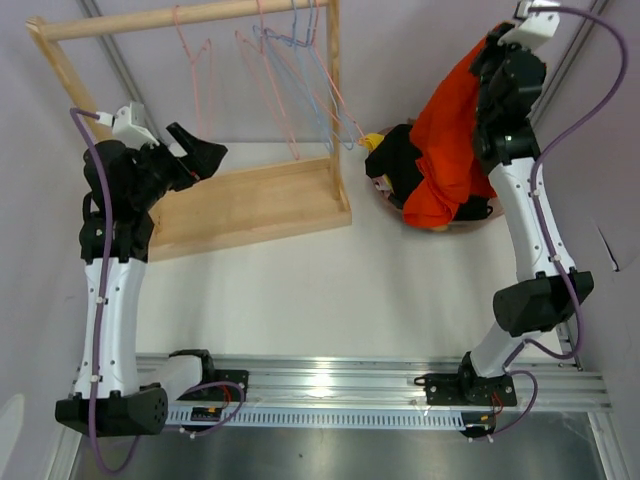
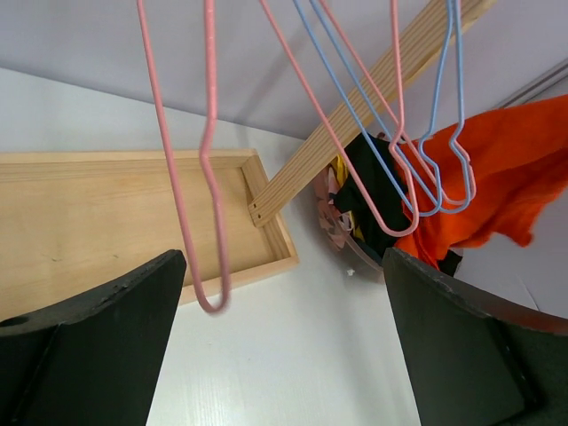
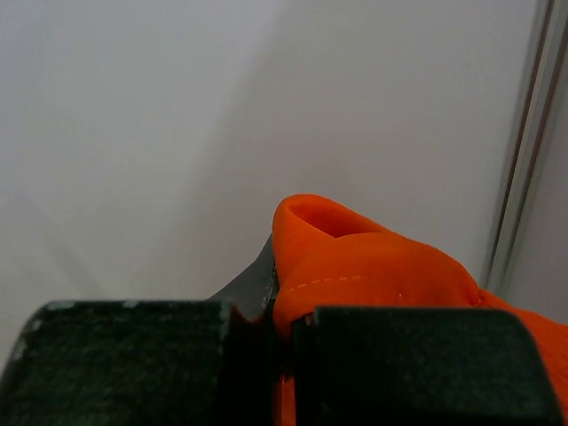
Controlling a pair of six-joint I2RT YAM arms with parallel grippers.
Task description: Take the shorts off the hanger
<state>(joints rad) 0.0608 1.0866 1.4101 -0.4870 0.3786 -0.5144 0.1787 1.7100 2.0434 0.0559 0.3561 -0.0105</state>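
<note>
My right gripper point(image 3: 286, 355) is shut on a fold of the bright orange shorts point(image 3: 373, 266), held high at the far right. From there the orange shorts point(image 1: 450, 140) hang down over a pile of black shorts point(image 1: 400, 165) and a bit of yellow shorts point(image 1: 372, 142) in a round basket point(image 1: 385, 205). Several bare pink and blue wire hangers point(image 1: 290, 60) hang from the wooden rail. My left gripper point(image 1: 195, 155) stands wide open below the leftmost pink hanger point(image 2: 209, 177), with nothing between its fingers point(image 2: 89, 346).
The wooden rack's base tray point(image 1: 250, 205) lies under the hangers, with its upright post point(image 1: 335, 90) at the right end. A pale grey wall stands close behind. White tabletop point(image 1: 330, 290) stretches between the rack and the arm bases.
</note>
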